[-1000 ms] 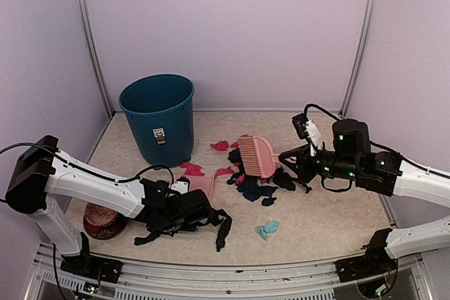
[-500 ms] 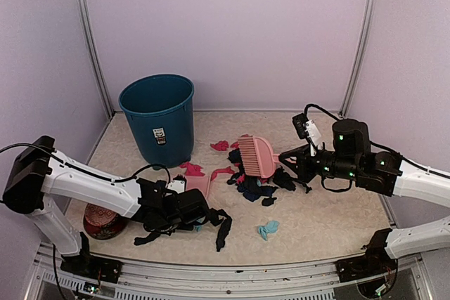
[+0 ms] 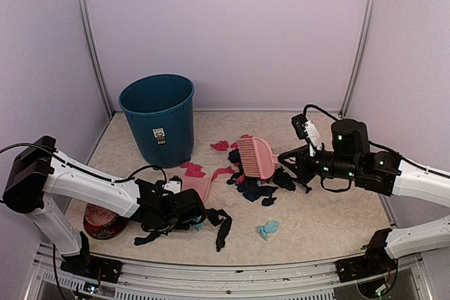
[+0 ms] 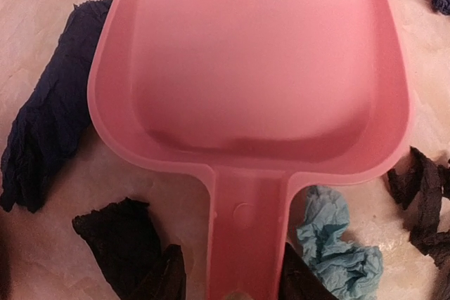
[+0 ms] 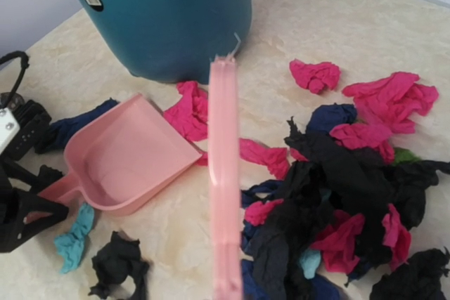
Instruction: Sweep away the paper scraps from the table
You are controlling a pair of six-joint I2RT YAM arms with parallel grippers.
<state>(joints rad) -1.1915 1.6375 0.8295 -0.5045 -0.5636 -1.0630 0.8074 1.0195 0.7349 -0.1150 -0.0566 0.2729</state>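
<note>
Just right of the mouth of the pink dustpan, most paper scraps are heaped on the surface beneath the brush clamped in the right fingers, the nearer ones, while the dustpan handle is between the closing left fingers.

My bench is beige with faint marbling. The paper scraps are black, magenta, dark blue and light teal. The dustpan and brush are pink, and the bin is deep teal-blue.
</note>
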